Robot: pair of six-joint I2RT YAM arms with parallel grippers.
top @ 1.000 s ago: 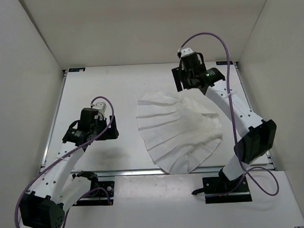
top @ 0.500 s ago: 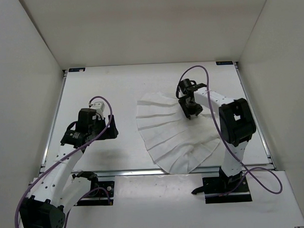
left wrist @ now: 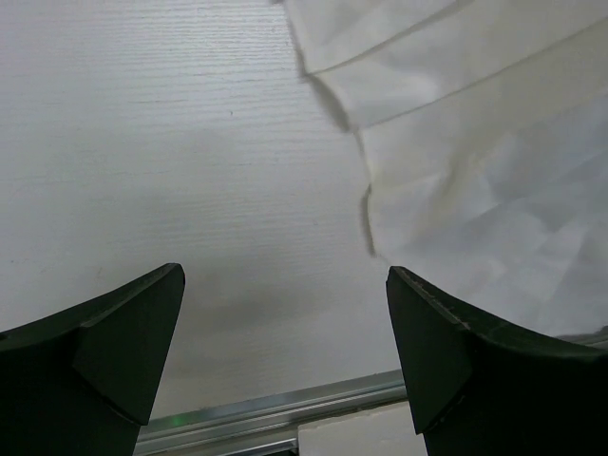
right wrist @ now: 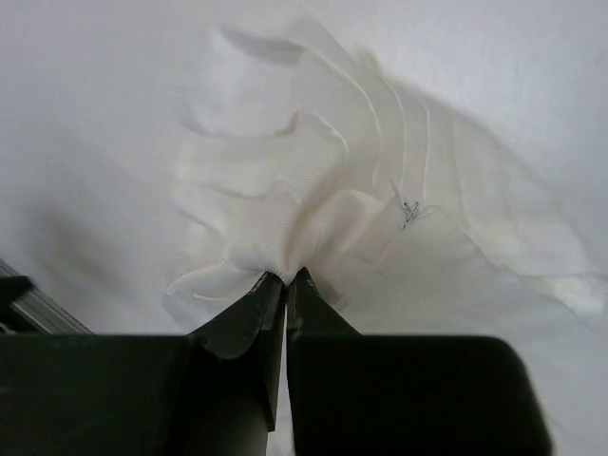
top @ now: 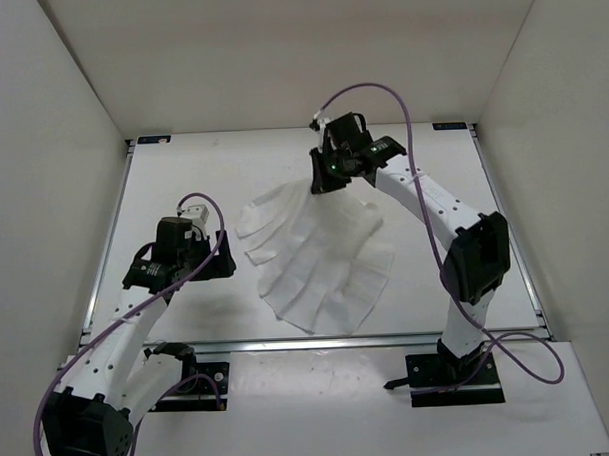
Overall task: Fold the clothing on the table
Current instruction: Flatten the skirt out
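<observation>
Clothing (top: pixel 316 258) of thin, soft white fabric, pleated like a fan and shaped like a skirt, lies around the middle of the large flat white table (top: pixel 183 182). Its broad scalloped hem spreads toward the near edge and stops short of the thin metal rail (top: pixel 288 342) there. The narrow far end is gathered up and lifted off the surface, hanging directly under the right claw (top: pixel 328 179), which is poised toward the far edge.

In the right wrist view the right claw (right wrist: pixel 285 277) is pinched tight, its two dark fingers almost meeting, with a bunched tuft of the clothing (right wrist: pixel 313 190) caught between the tips. From that pinch the pleats fan outward and down to the table (right wrist: pixel 95 95). A small grey snarl of thread (right wrist: pixel 408 211) sits on a seam just beside the pinch, too small to tell whether it belongs to a label.

The left claw (top: pixel 218 259) hovers toward the left edge, just beside the garment's left side. In the left wrist view the left claw (left wrist: pixel 285 285) is spread wide with nothing between its fingers, only bare table (left wrist: pixel 142 142) below. The cloth's wavy edge (left wrist: pixel 475 142) fills the upper right there, and the near rail (left wrist: pixel 266 418) runs along the bottom.

A purple cable (top: pixel 400 105) loops above the right arm.
</observation>
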